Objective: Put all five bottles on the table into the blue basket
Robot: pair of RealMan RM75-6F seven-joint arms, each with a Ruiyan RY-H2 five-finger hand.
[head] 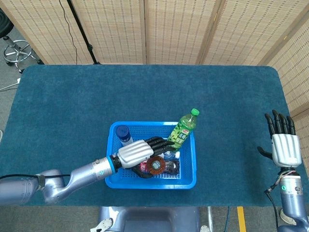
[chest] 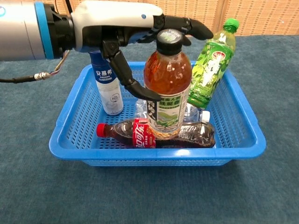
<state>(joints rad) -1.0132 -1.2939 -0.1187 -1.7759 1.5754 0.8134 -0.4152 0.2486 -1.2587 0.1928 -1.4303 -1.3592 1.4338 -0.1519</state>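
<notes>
The blue basket (head: 149, 183) (chest: 159, 156) sits at the table's near middle. A brown tea bottle (chest: 168, 93) (head: 156, 166) stands in it on top of the lying cola bottle (chest: 140, 135) (head: 173, 167). My left hand (chest: 117, 28) (head: 137, 152) hovers over the basket with its fingers stretched out past the tea bottle's cap and its thumb beside the bottle's left side. A green tea bottle (chest: 210, 65) (head: 181, 131) leans on the far right rim. A white bottle with a blue cap (chest: 107, 93) (head: 124, 134) stands far left. A clear water bottle (chest: 194, 113) (head: 170, 155) lies behind the cola. My right hand (head: 282, 145) is open at the right edge.
Blue cloth covers the table (head: 72, 96). Woven screens (head: 178, 29) stand behind it, with a stool (head: 17, 50) and a stand (head: 82, 34) at the far left.
</notes>
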